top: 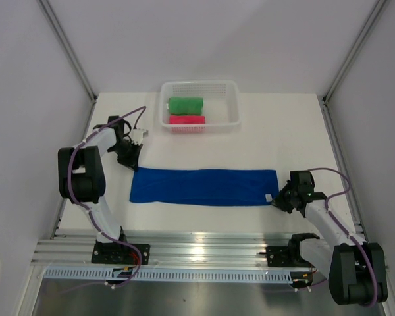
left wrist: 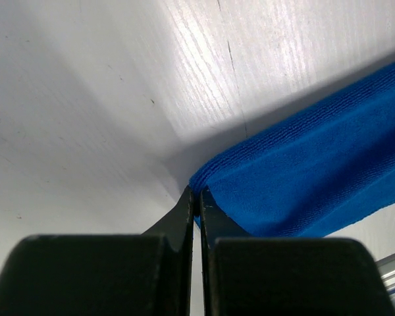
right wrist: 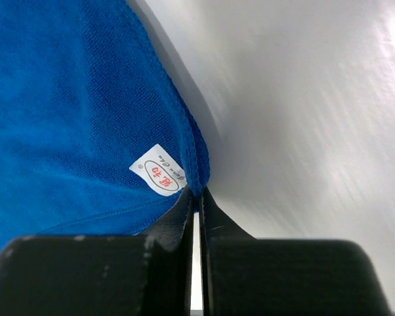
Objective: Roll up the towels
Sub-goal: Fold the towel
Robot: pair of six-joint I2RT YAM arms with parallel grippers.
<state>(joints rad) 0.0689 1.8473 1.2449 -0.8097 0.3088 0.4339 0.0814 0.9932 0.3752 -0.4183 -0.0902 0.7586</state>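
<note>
From above, the blue towel (top: 204, 187) lies flat on the white table (top: 283, 131) as a long strip running left to right, between the two arms. The left gripper (top: 130, 162) is down at the strip's far left corner, and the right gripper (top: 280, 199) is at its near right corner, by the small white tag (top: 268, 197). At this size the fingertips cannot be read. At the far edge of the table sits the white mesh basket (top: 232, 89), well apart from the strip. Inside it the green towel (top: 185, 105) lies rolled, with the pink towel (top: 187, 120) just in front, the two touching.

In the left wrist view, the left gripper (left wrist: 196, 197) has its two black fingers pressed together with no gap. Their tips meet right at the folded corner of the blue towel (left wrist: 316, 178), and a sliver of blue cloth appears to be nipped between them. The towel stretches away to the right across the pale table (left wrist: 85, 99).

In the right wrist view, the right gripper (right wrist: 197, 195) is likewise closed tight, its tips pinching the hemmed corner of the blue towel (right wrist: 66, 118). The white tag (right wrist: 158, 170), with red print, lies just left of the tips. Bare table (right wrist: 303, 99) fills the right side.
</note>
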